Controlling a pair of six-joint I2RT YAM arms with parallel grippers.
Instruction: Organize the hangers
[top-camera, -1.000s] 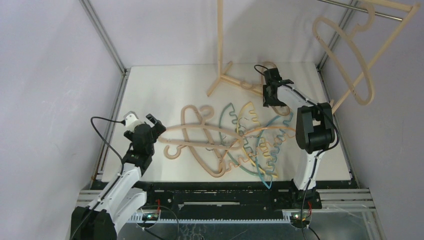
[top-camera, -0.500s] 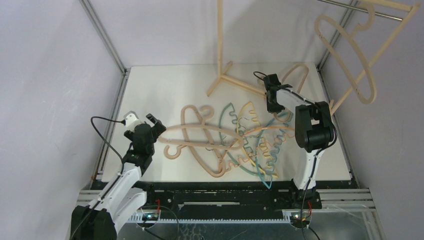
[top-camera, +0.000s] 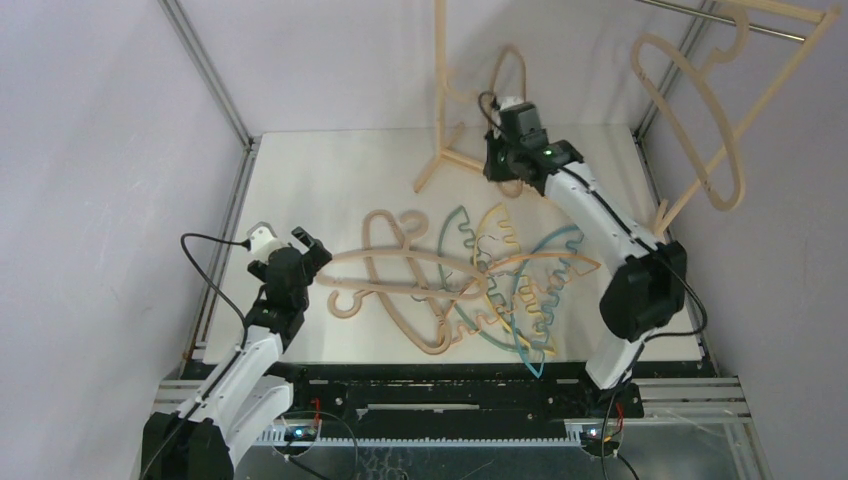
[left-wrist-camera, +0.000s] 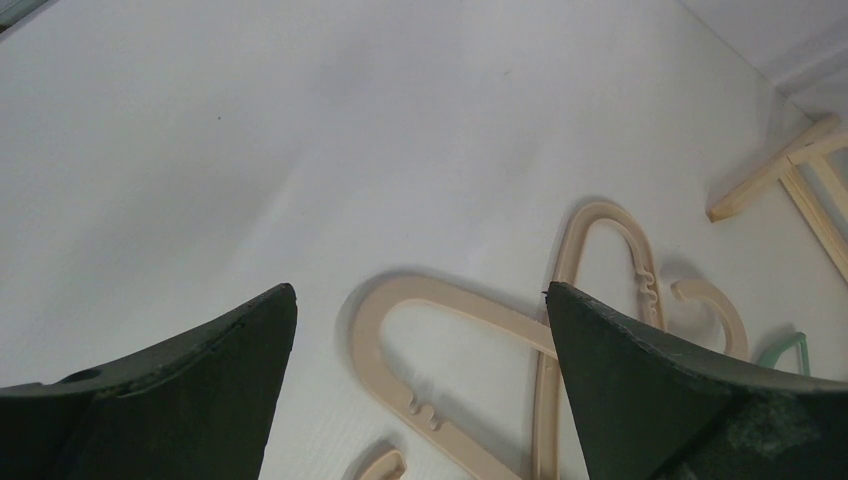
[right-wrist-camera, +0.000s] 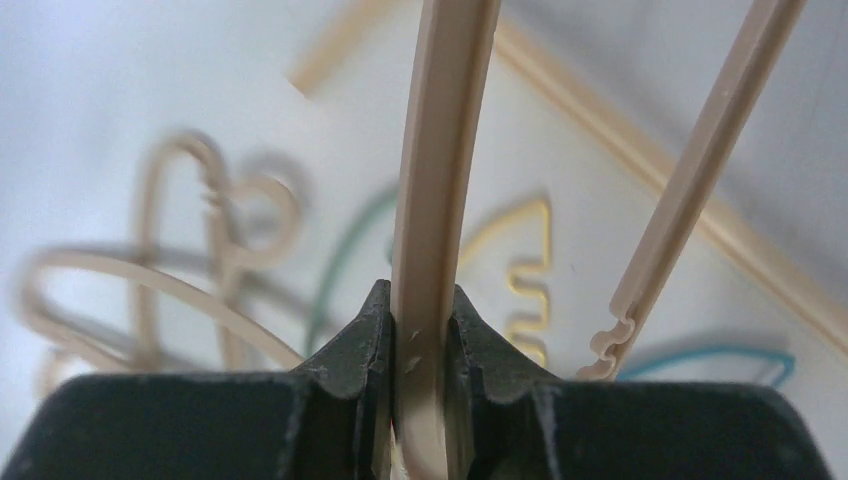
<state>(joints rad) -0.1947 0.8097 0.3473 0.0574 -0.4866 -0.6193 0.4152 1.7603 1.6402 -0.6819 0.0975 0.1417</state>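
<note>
The beige wooden hanger (right-wrist-camera: 440, 150), seemingly stiff, light and slick, hangs aloft near the rack post (top-camera: 440, 80), its thin bar clenched in the right pincer (right-wrist-camera: 418, 330); other hangers (top-camera: 470, 285) lie tangled on the surface (top-camera: 300, 170). Left pincer (left-wrist-camera: 420, 290) is released, empty.

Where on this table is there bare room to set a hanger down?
Bare: the far-left of the table, between the left fingers and the rack foot. Crowded: the middle, covered by tangled hangers.
</note>
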